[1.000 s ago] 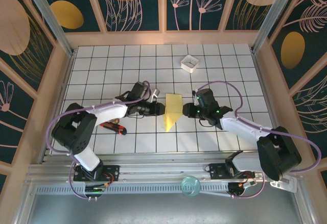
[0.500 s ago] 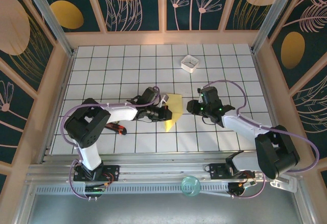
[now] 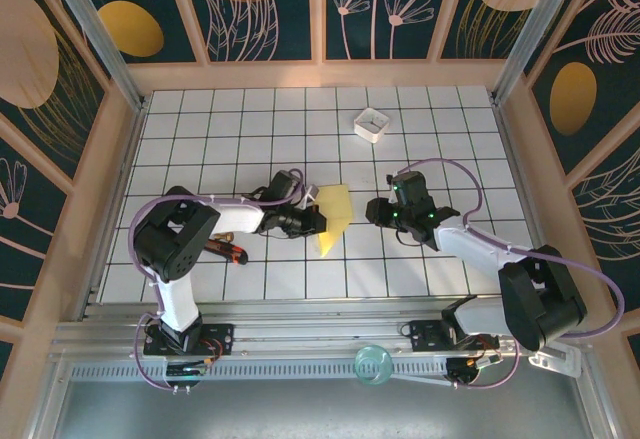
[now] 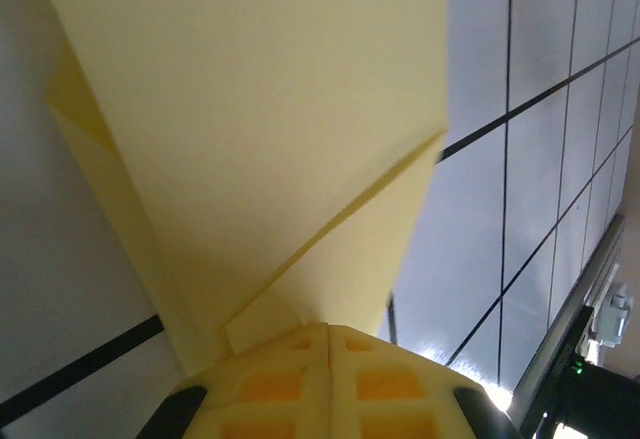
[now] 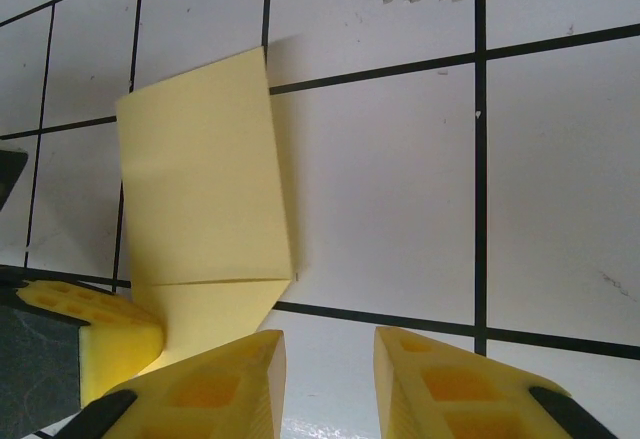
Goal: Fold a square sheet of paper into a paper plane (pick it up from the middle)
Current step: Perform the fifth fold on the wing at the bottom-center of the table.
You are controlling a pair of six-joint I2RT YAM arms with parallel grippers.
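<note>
The work area is a white gridded table [image 3: 200, 149] enclosed by wooden rails and dark floral panels. The paper [image 3: 335, 214], yellow and already folded into several layers, lies at the centre of the top view, tapering toward the lower edge of the frame. The left end effector [image 3: 318, 221] is closed on the paper's left edge. In the left wrist view its pads [image 4: 270, 384] meet at bottom centre with the folded layers pinched between them and the sheet fanning upward. The right end effector [image 3: 372, 211] sits just right of the paper, jaws apart and holding nothing. In the right wrist view the paper occupies the left half of the frame, and bare table shows between the fingers. A white box [image 3: 372, 124] stands at upper centre, well apart. Step in hand, by judgement: an intermediate fold, with the left arm anchoring the paper; the dart shape is not yet complete. The next move likely calls for the right end effector to take the free right edge and carry it over the centre crease. Risk: thin paper may slip or crease off-line.
</note>
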